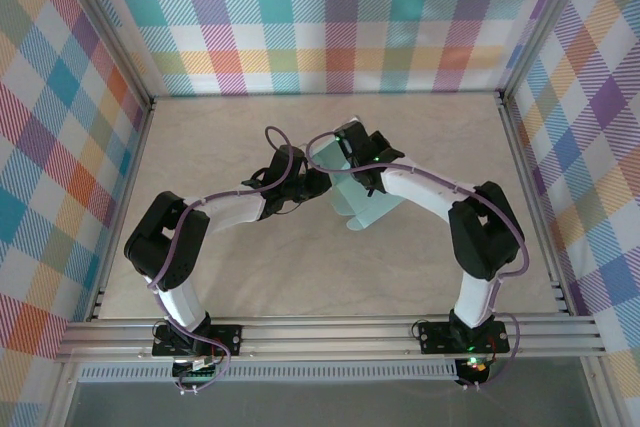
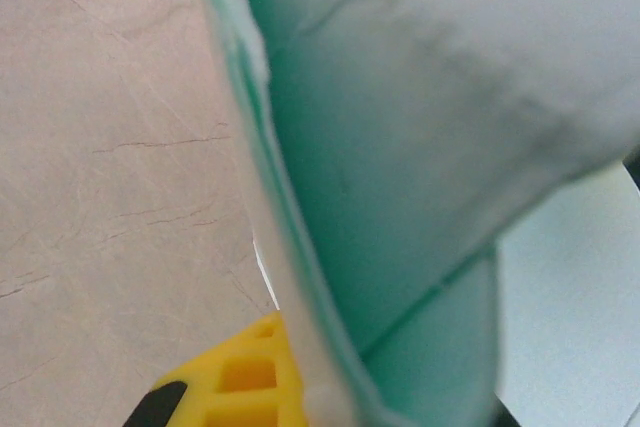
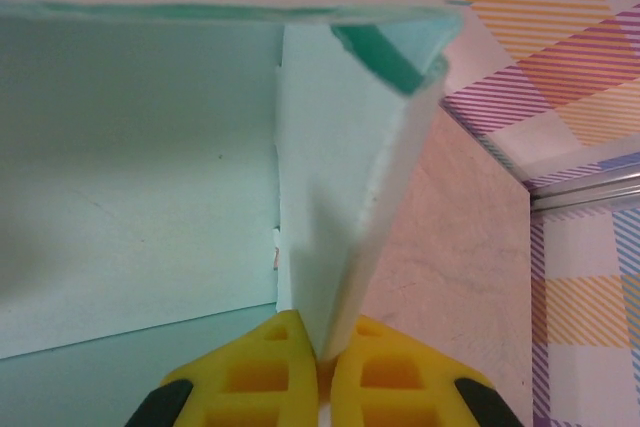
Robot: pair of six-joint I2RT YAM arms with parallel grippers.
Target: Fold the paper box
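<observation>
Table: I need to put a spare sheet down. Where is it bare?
Bare: the table between the left arm's base and the right arm's base, and the far strip under the back wall. Crowded: the middle, where both arms meet at the paper box.

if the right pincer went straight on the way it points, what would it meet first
The paper box itself: the right pincer is shut on its flap, which runs straight ahead, and more card crosses above; how far off is unclear.
</observation>
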